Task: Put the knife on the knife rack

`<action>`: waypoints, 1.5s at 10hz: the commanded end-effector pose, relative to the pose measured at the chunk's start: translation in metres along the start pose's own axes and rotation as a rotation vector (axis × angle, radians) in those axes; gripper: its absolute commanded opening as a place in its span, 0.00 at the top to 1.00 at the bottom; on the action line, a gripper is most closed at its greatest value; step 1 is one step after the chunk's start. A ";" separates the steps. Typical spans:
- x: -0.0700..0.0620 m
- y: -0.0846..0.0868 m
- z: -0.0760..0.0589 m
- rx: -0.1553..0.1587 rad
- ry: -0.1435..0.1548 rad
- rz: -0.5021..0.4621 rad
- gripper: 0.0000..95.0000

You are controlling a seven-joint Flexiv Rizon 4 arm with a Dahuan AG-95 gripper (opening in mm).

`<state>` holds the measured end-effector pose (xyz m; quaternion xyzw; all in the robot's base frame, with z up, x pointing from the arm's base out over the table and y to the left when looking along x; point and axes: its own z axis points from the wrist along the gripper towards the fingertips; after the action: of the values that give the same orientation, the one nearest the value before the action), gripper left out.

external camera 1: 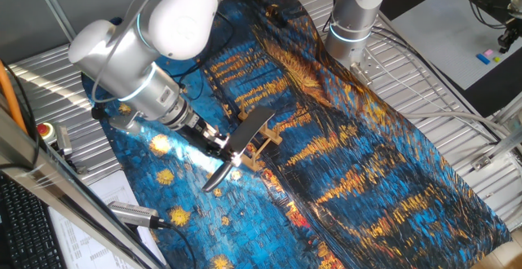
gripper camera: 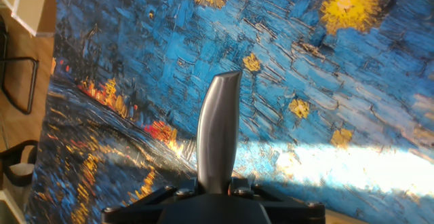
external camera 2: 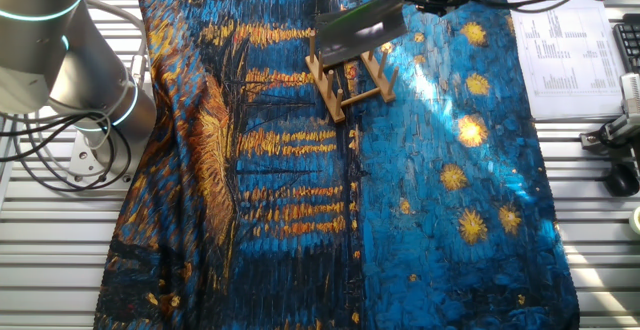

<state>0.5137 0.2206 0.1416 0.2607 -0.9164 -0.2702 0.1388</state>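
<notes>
Claw grips one knife — over one knife rack.

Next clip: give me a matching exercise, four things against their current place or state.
1. knife
2. rack
3. tool
4. cloth

a. spread over the table
b. shut on the handle
c. standing on the cloth
d. held up, blade over the rack

Pairs: 1-d, 2-c, 3-b, 4-a
</notes>
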 end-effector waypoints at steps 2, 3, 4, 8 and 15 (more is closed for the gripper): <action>0.003 -0.002 0.003 -0.009 0.004 -0.012 1.00; 0.004 -0.003 0.003 -0.011 0.005 -0.011 1.00; 0.004 -0.004 0.004 -0.013 0.009 -0.011 1.00; 0.004 -0.005 0.005 -0.028 0.004 0.003 1.00; 0.005 -0.013 0.009 -0.066 0.018 0.027 1.00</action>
<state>0.5127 0.2123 0.1262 0.2468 -0.9084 -0.2963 0.1615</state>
